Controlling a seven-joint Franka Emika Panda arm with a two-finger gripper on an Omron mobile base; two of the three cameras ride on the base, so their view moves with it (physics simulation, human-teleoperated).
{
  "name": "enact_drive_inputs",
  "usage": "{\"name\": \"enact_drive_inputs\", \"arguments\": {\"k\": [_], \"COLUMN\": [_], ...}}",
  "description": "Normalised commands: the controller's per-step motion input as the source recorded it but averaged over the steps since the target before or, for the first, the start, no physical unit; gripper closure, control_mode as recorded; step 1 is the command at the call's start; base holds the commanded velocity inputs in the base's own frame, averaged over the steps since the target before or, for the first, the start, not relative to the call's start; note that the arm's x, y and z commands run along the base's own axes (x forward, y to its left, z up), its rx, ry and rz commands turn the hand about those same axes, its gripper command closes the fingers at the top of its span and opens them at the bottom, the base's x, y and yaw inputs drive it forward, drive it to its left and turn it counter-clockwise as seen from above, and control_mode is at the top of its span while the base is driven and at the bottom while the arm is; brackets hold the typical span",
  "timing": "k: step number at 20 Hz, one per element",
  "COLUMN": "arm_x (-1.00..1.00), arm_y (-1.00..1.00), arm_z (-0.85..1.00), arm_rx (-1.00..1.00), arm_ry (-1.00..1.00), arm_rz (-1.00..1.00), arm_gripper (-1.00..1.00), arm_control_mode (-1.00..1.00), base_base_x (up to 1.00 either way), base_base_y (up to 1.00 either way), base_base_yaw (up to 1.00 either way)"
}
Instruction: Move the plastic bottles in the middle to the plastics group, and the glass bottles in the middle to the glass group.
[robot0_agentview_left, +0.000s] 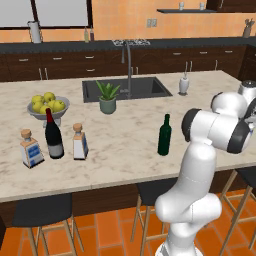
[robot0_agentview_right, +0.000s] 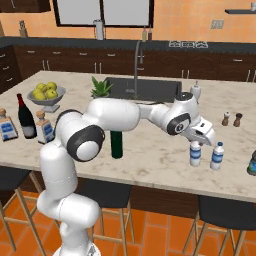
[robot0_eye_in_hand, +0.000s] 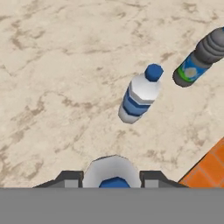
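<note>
Nearest you in the hand view, the gripper (robot0_eye_in_hand: 112, 181) has its jaws narrowed on the shoulders of a small water bottle (robot0_eye_in_hand: 112, 171), whose blue cap sits between the two dark fingertips (robot0_eye_in_hand: 70, 178). In the right base view you see that same held bottle (robot0_agentview_right: 195, 153) standing on the marble island counter (robot0_agentview_right: 150, 165) near its front edge, toward the right end. Just beside it stands a second water bottle (robot0_agentview_right: 217, 156), alike in its blue label; the two are close but apart. A darker bottle with a green and blue label (robot0_eye_in_hand: 199, 59) stands farther right, at the counter's right end.

You'll find the dark green slim-necked bottle (robot0_agentview_left: 164, 135) upright in the middle of the counter, well apart from both groups.

Toward the left end, near the front edge, stand a squat clear bottle with tan stopper (robot0_agentview_left: 31, 148), the near-black wine bottle with red foil (robot0_agentview_left: 53, 135), and another squat stoppered bottle (robot0_agentview_left: 80, 142), in a row. Behind them sits the fruit bowl (robot0_agentview_left: 48, 107). Two small brown shakers (robot0_agentview_right: 232, 119) stand behind the water bottles, toward the back edge.
</note>
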Motion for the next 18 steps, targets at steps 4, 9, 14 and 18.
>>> {"name": "enact_drive_inputs", "arguments": {"k": [4,9,14,18], "arm_x": [0.00,0.19,0.25,0.07], "arm_y": [0.00,0.00,0.00,-0.07], "arm_z": [-0.16,-0.01,-0.01,0.00], "arm_rx": [0.02,0.09,0.06,0.01], "arm_ry": [-0.05,-0.04,0.00,0.00], "arm_rz": [0.01,0.00,0.00,0.00], "arm_gripper": [1.00,1.00,1.00,1.00], "arm_control_mode": [-1.00,-1.00,-1.00,-1.00], "base_base_x": [0.00,0.00,0.00,0.00], "base_base_y": [0.00,0.00,0.00,0.00], "base_base_yaw": [0.00,0.00,0.00,0.00]}}
